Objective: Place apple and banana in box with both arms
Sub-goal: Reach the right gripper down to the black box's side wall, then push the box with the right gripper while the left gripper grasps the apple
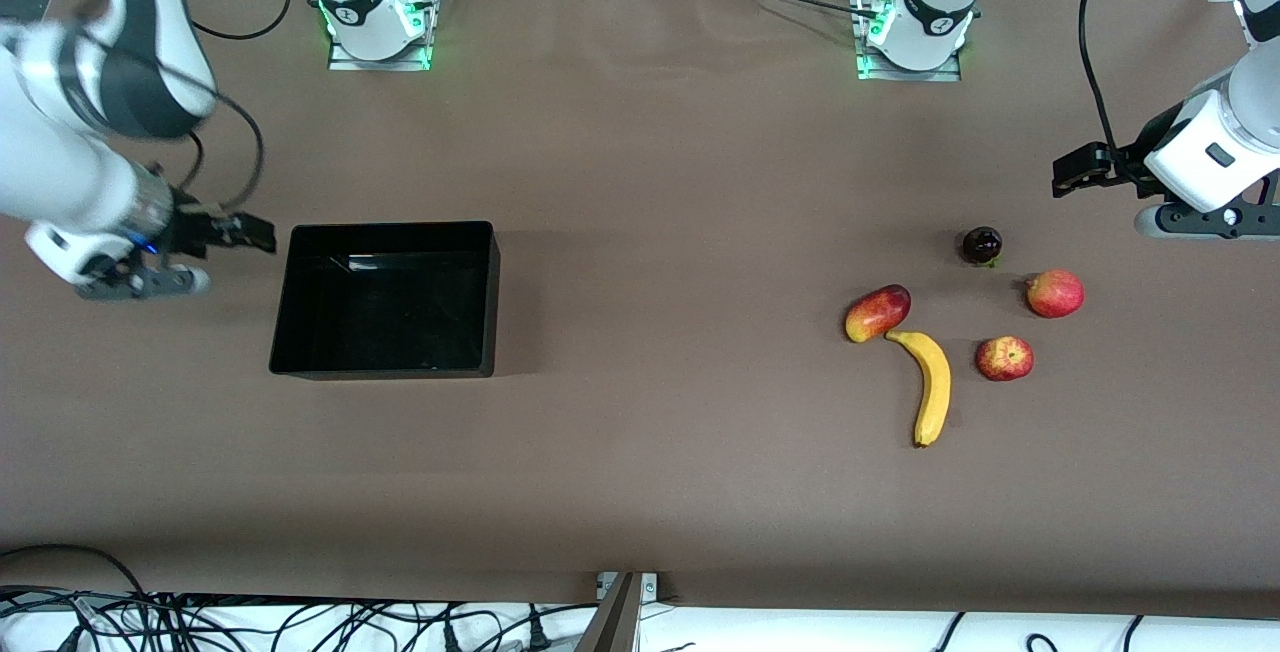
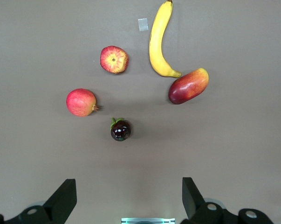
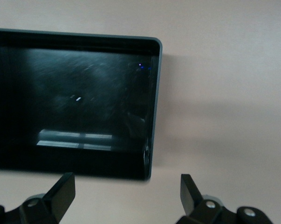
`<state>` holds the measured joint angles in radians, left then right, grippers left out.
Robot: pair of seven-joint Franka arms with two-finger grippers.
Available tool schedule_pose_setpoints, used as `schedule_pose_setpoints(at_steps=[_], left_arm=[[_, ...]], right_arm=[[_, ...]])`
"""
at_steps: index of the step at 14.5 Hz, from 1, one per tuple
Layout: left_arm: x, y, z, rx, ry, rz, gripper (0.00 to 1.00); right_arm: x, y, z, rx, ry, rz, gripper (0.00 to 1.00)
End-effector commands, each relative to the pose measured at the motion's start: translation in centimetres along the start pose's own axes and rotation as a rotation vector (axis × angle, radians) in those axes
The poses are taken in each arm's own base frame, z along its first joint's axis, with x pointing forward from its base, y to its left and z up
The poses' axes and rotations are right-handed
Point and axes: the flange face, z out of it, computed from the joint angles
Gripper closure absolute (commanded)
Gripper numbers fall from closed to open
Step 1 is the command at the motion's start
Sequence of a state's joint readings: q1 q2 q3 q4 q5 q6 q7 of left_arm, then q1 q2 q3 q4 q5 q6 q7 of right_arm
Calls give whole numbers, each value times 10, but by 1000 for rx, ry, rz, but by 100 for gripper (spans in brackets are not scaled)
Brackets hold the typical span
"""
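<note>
The apple [image 1: 1004,358], red with pale streaks, lies on the brown table toward the left arm's end. In the left wrist view, the apple [image 2: 114,59] shows its yellowish stem dimple. The yellow banana [image 1: 932,384] lies beside it; it also shows in the left wrist view [image 2: 158,42]. The black box [image 1: 390,228] stands empty toward the right arm's end, and its rim [image 3: 156,93] shows in the right wrist view. My left gripper [image 1: 1205,222] [image 2: 129,186] hangs open and empty over the table beside the fruits. My right gripper [image 1: 225,245] [image 3: 127,184] hangs open and empty beside the box.
A plain red round fruit [image 1: 1055,293] [image 2: 81,102], an oblong red-and-yellow fruit [image 1: 878,312] [image 2: 188,86] touching the banana's end, and a dark round fruit [image 1: 982,245] [image 2: 120,130] lie around the apple and banana. Bare table lies between the box and the fruits.
</note>
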<state>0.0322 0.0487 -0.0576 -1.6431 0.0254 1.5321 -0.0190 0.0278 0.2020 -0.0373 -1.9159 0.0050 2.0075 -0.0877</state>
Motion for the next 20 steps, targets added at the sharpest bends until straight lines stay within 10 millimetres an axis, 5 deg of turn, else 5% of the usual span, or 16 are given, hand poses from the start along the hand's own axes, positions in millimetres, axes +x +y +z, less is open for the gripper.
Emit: schedule_pose_setpoints(at_steps=[1,5,6,11,13,16,20], left_arm=[[3,-1,-6,-2,-6,9,0],[4,-7,-4,-5,-9,4,0],[8,-10,2,-5,-20,-1,0],[48,-39,64,-21,-86,-43,0],[81,-41,93,-9,-8,-38,0],[127,-44,140,18,58,-24,0],[153,-44,188,21,52,-15,0]], right_arm=[[10,18,52,-11,4,35,0],[23,26,107,-15,7,51,2],[25,28,114,-14,7,54,9],[25,29,129,-4,-15,67,62],[24,28,129,19,-23,86,100],[30,26,115,24,-20,73,100],[51,-5,63,86,-15,43,100]])
